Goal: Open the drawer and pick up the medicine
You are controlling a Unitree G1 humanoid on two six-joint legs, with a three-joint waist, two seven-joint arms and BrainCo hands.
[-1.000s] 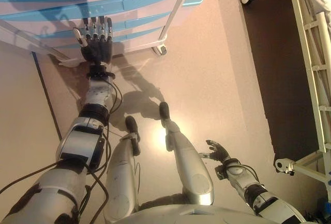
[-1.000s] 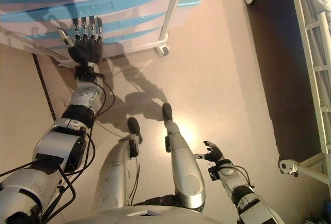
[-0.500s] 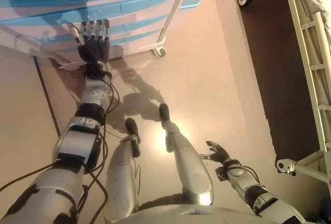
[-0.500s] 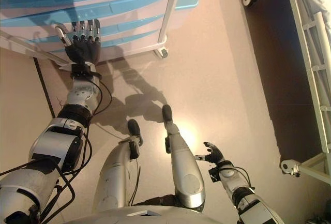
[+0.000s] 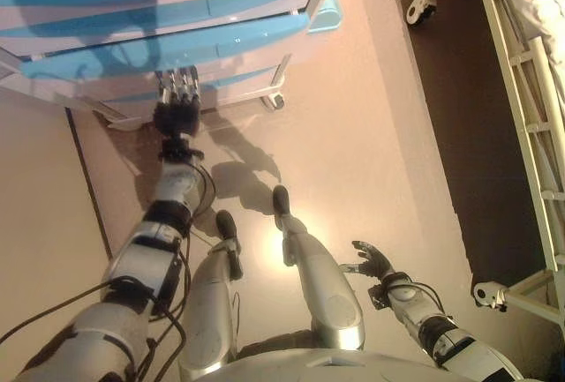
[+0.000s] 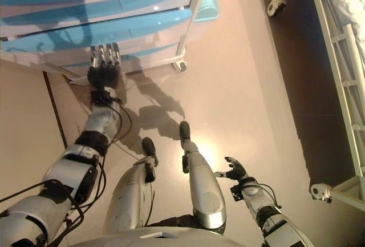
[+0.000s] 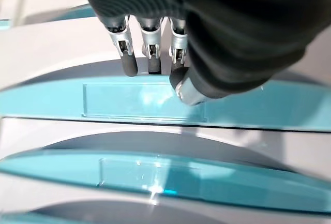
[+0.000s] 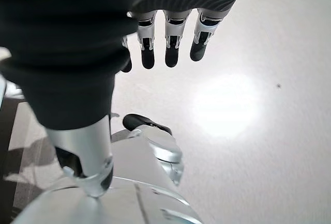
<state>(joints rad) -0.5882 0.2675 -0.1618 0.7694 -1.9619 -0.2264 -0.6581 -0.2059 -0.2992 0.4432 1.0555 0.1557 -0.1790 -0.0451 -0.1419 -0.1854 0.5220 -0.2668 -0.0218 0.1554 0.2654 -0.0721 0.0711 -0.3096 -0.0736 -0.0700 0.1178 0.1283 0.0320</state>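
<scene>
Partly hidden, left hand (image 5: 176, 116) fingers (image 7: 129, 66) underneath drawer (image 5: 168, 49).

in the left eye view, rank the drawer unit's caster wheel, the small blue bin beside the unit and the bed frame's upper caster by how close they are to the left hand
1. Drawer unit's caster wheel: on the floor just right of the left hand.
2. Small blue bin: farther right, at the unit's far corner.
3. Bed frame's upper caster: farthest, across the floor by the dark mat.
</scene>
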